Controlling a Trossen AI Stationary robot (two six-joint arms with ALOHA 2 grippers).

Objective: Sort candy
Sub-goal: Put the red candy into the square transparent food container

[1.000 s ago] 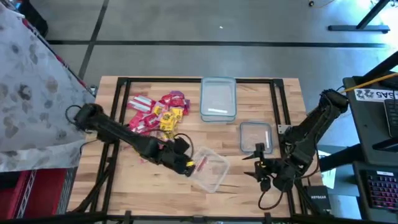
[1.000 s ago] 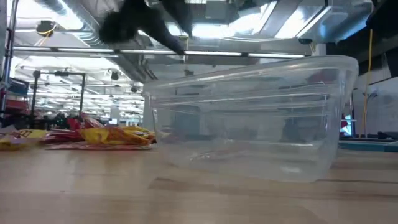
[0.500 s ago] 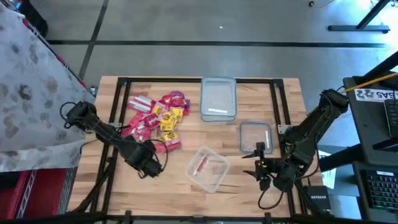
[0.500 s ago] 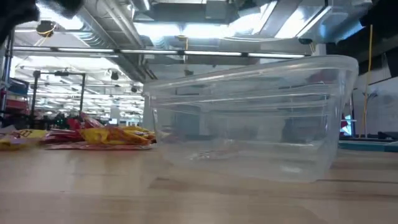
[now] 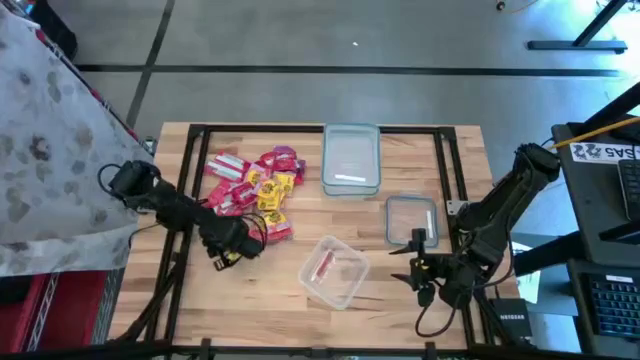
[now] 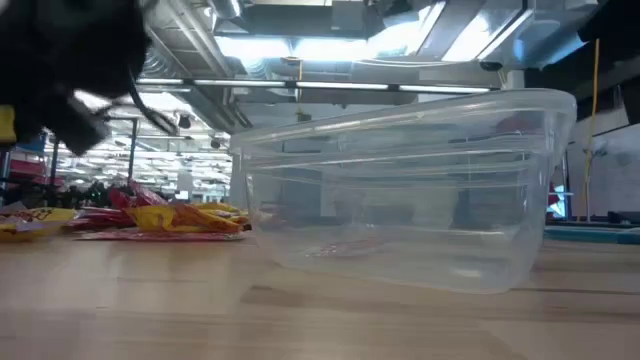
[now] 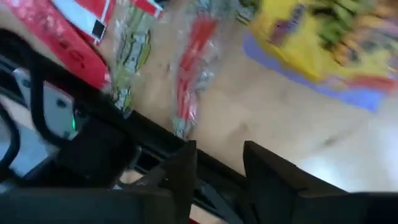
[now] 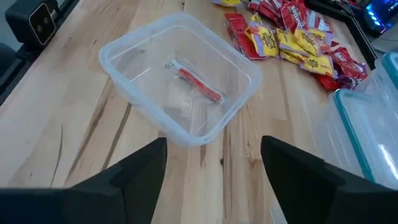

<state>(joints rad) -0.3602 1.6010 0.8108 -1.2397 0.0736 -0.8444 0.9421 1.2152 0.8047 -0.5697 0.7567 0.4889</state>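
The candy (image 5: 250, 185) lies in a loose pile of red, yellow and magenta packets on the table's left half. It also shows in the low view (image 6: 150, 216) and the left wrist view (image 7: 311, 37). One red candy (image 8: 200, 85) lies on the floor of a clear tub (image 5: 333, 270) near the table's middle. My left gripper (image 5: 235, 245) hovers open just near of the pile, its fingers (image 7: 181, 171) with nothing between them. My right gripper (image 5: 418, 270) waits open to the right of the tub (image 8: 180, 81).
A second clear tub (image 5: 352, 158) stands at the far middle. A smaller clear container or lid (image 5: 412, 220) lies right of centre. A black frame rail (image 5: 190, 190) runs along the table's left side. Bare wood (image 5: 260, 300) lies near the front edge.
My left gripper has drawn away from the near tub's left rim toward the table's left edge, then gone a little toward the far edge, ending beside the candy pile. The tub and the red candy in it have stayed put.
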